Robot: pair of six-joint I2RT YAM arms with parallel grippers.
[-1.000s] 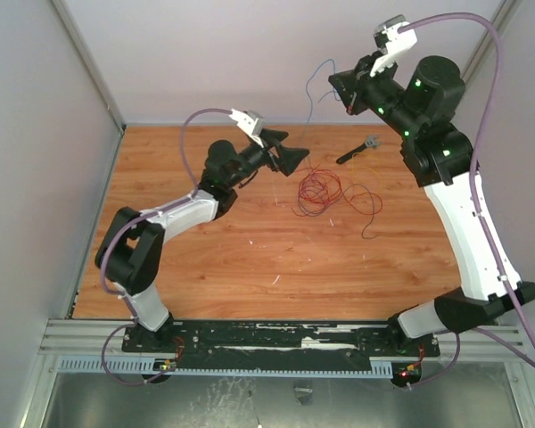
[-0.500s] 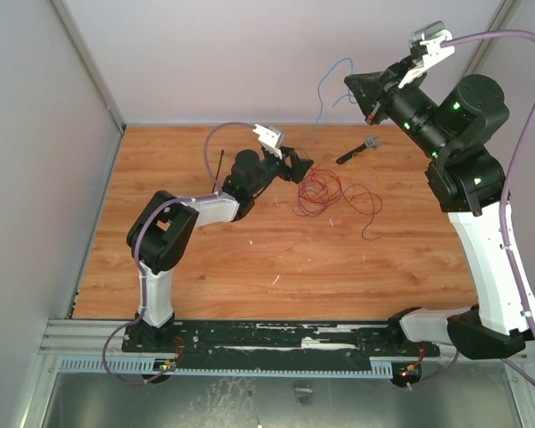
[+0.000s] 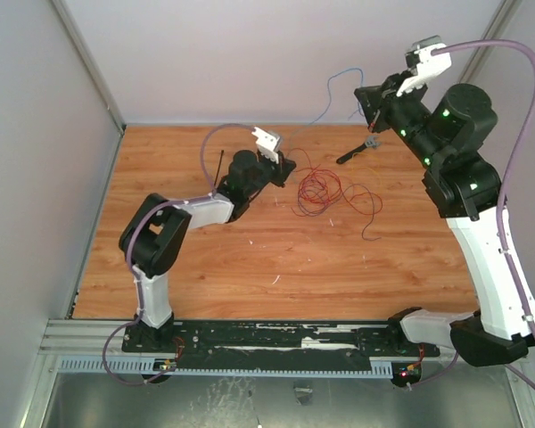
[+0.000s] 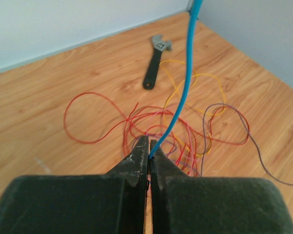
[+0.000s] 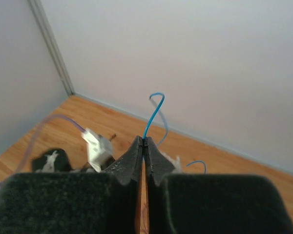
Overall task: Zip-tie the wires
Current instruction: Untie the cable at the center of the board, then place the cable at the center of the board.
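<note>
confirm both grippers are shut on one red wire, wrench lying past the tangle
The wire is blue, not red: both wrist views show it. The left gripper and right gripper are shut on that blue wire, wrench lying past the tangle.

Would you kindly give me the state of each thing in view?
left pincer: shut on the thin blue wire
right pincer: shut on the same wire
thin blue wire: strung between both pincers
loose tangle of thin red wires: lying unbundled on the wooden table
stiff black plastic zip tie: lying unused beside the left arm
black wrench with grey head: lying flat
</note>
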